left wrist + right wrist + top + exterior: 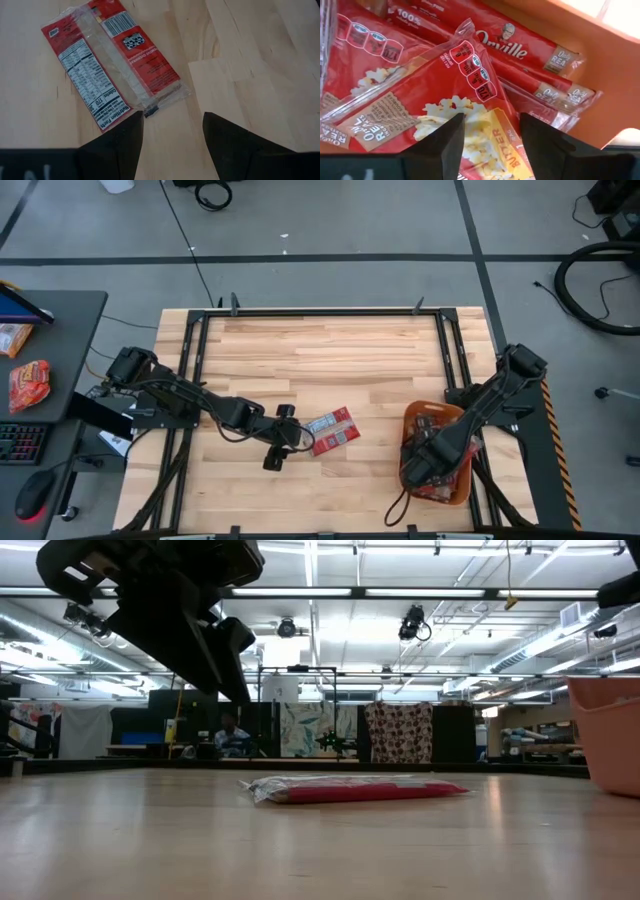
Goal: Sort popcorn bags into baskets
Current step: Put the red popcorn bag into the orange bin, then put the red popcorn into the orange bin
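Just ahead of open jaws: popcorn bag (112, 62)

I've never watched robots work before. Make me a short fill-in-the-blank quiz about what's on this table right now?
1. One flat red popcorn packet lies loose on the ____ tabletop.
2. The left gripper, fingers open, hovers just beside that ____.
3. The right gripper reaches into the ____ plastic tub.
4. The tub holds more red ____ of popcorn.

Missing words: wooden; packet; orange; packets
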